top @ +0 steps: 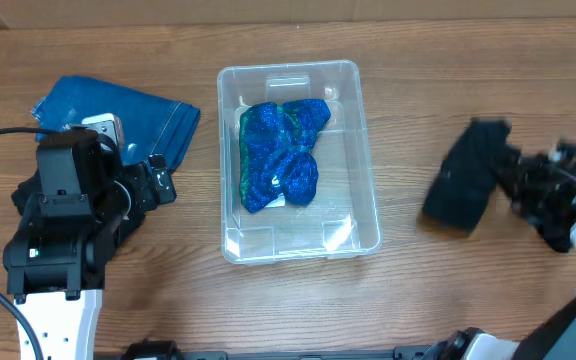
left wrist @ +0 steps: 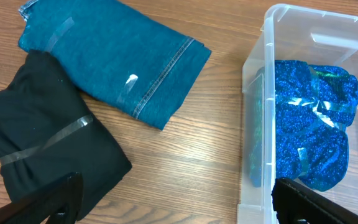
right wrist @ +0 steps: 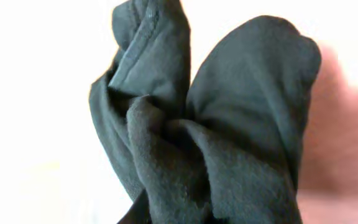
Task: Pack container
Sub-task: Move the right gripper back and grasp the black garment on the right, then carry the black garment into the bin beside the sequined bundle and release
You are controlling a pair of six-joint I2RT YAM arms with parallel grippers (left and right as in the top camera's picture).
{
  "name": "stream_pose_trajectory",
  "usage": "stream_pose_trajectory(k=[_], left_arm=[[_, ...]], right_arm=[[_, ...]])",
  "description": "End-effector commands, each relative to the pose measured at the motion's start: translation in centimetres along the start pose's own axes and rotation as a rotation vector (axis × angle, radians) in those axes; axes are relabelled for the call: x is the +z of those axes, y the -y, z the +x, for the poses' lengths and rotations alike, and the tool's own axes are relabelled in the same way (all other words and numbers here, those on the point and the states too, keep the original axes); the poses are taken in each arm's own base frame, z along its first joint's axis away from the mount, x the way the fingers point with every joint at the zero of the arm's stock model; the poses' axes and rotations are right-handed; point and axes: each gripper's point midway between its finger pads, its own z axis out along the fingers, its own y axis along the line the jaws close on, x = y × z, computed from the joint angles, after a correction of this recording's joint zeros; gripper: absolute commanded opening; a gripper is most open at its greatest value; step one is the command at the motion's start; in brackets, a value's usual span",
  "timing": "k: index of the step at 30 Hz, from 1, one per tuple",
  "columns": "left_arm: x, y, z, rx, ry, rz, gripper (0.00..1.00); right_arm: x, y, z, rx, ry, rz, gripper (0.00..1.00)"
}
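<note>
- Step in hand, as I judge it: carrying. My right hand [top: 513, 188] grips a black garment [top: 465, 188], apparently clear of the worktop [top: 448, 300].
- The container [top: 346, 195] lies to the left of the garment, between my two hands. A blue glitter bundle [top: 280, 152] fills its far side.
- My left hand [left wrist: 176, 199] hangs open, with folded denim [left wrist: 117, 62] and a black bundle [left wrist: 42, 149] just ahead of it.
- The next move calls for clearing the rim, then releasing over the bare near side.
</note>
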Motion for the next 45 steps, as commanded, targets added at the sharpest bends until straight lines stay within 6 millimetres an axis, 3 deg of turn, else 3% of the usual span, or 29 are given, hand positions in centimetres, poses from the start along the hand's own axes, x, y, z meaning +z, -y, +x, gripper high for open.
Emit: stream_pose_trajectory(k=[1, 4, 5, 6, 9, 12, 13, 17, 18, 20, 21, 24, 27, 28, 30, 31, 32, 33, 35, 36, 38, 41, 43, 45], left_arm=[[-0.5, 0.2, -0.8, -0.003, 0.025, 0.003, 1.00], [-0.5, 0.2, -0.8, -0.003, 0.025, 0.003, 1.00], [-0.5, 0.2, -0.8, -0.003, 0.025, 0.003, 1.00], [-0.5, 0.2, -0.7, -0.003, 0.024, 0.003, 1.00], [-0.5, 0.2, -0.7, -0.003, 0.023, 0.003, 1.00], [-0.5, 0.2, -0.6, -0.003, 0.020, 0.002, 1.00], [-0.5, 0.2, -0.6, -0.002, 0.018, 0.001, 1.00], [-0.5, 0.2, -0.6, -0.003, 0.016, 0.002, 1.00], [-0.5, 0.2, -0.6, -0.003, 0.017, 0.001, 1.00], [-0.5, 0.2, -0.6, -0.003, 0.017, 0.001, 1.00], [-0.5, 0.2, -0.5, -0.003, 0.015, 0.002, 1.00], [-0.5, 0.1, -0.4, -0.002, 0.010, 0.000, 1.00], [-0.5, 0.1, -0.4, -0.003, 0.009, 0.000, 1.00], [-0.5, 0.1, -0.4, -0.003, 0.009, 0.000, 1.00], [-0.5, 0.1, -0.4, -0.003, 0.009, 0.000, 1.00], [-0.5, 0.1, -0.4, -0.003, 0.009, 0.000, 1.00], [-0.5, 0.1, -0.3, -0.003, 0.006, 0.000, 1.00], [-0.5, 0.1, -0.2, -0.003, 0.003, -0.001, 1.00], [-0.5, 0.1, -0.1, -0.010, -0.001, -0.002, 1.00], [-0.5, 0.1, -0.1, -0.010, -0.001, -0.001, 1.00], [-0.5, 0.1, -0.1, -0.010, -0.001, -0.001, 1.00], [-0.5, 0.1, -0.1, -0.010, -0.001, -0.002, 1.00], [-0.5, 0.1, -0.1, -0.010, -0.001, -0.002, 1.00], [-0.5, 0.1, -0.1, -0.010, -0.001, -0.002, 1.00]], right_arm=[[-3.3, -13.3, 2.0, -0.330, 0.007, -0.214, 0.04], [-3.3, -20.6, 7.1, -0.532, -0.041, -0.293, 0.04], [-2.0, -22.9, 10.3, -0.609, -0.081, -0.298, 0.04], [-1.3, -23.3, 11.4, -0.623, -0.091, -0.285, 0.04], [2.8, -23.1, 15.0, -0.647, -0.127, -0.181, 0.05], [7.2, -21.9, 17.2, -0.668, -0.198, -0.118, 0.05], [9.6, -20.8, 17.4, -0.667, -0.215, -0.082, 0.05], [15.9, -18.7, 16.5, -0.662, -0.204, -0.043, 0.05], [16.7, -18.1, 16.5, -0.659, -0.210, -0.030, 0.10], [17.5, -16.9, 16.3, -0.641, -0.209, 0.013, 0.95], [17.6, -16.4, 16.2, -0.635, -0.207, 0.035, 1.00], [15.7, -18.4, 14.6, -0.662, -0.130, 0.054, 1.00], [12.7, -22.5, 13.0, -0.768, -0.030, 0.025, 1.00], [11.6, -24.6, 13.2, -0.858, -0.002, -0.008, 1.00], [11.3, -25.8, 14.4, -0.958, -0.010, -0.038, 0.99], [11.6, -25.5, 15.2, -0.998, -0.030, -0.031, 0.77], [12.2, -24.8, 15.6, -1.005, -0.047, -0.004, 0.46], [13.0, -23.9, 15.8, -1.004, -0.063, 0.028, 0.27], [14.9, -21.7, 16.2, -1.001, -0.119, 0.085, 0.10], [16.8, -19.6, 16.7, -0.997, -0.170, 0.132, 0.04], [20.0, -15.8, 17.6, -1.024, -0.255, 0.202, 0.04], [23.4, -11.0, 18.8, -1.017, -0.355, 0.288, 0.04], [24.5, -8.7, 19.4, -1.006, -0.402, 0.326, 0.06], [24.6, -8.4, 19.5, -1.021, -0.412, 0.329, 0.10]])
